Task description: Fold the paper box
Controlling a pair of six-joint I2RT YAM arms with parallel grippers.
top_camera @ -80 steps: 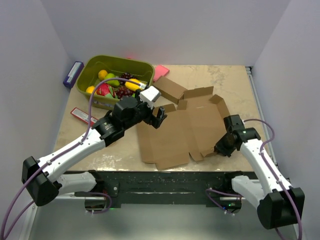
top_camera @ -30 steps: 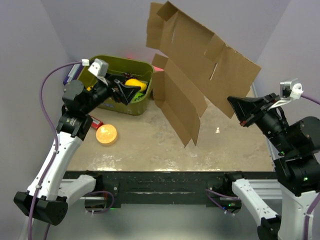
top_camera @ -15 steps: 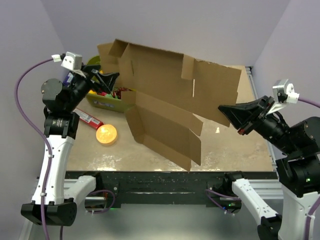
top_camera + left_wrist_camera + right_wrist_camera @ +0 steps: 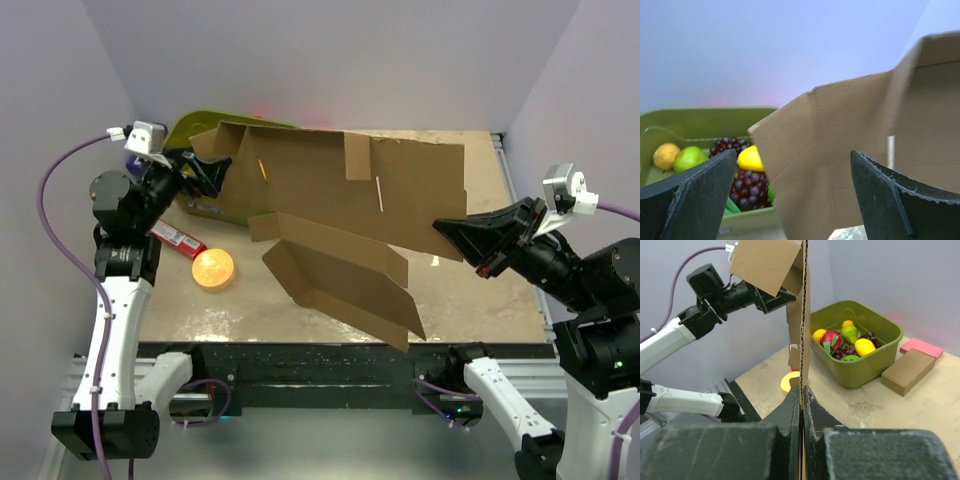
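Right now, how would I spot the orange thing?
Find the green fruit bin at the table's far left corner. In front of it lies a flat red packet, with the round orange object beside it. It is the only round thing outside the bin.

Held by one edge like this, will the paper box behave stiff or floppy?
Probably light: the right hand holds the paper box aloft by one edge. Likely floppy at creases: a lower flap droops. Panels look fairly flat.

Brown die-cut paper box (image 4: 340,215), unfolded, held aloft, flaps hanging
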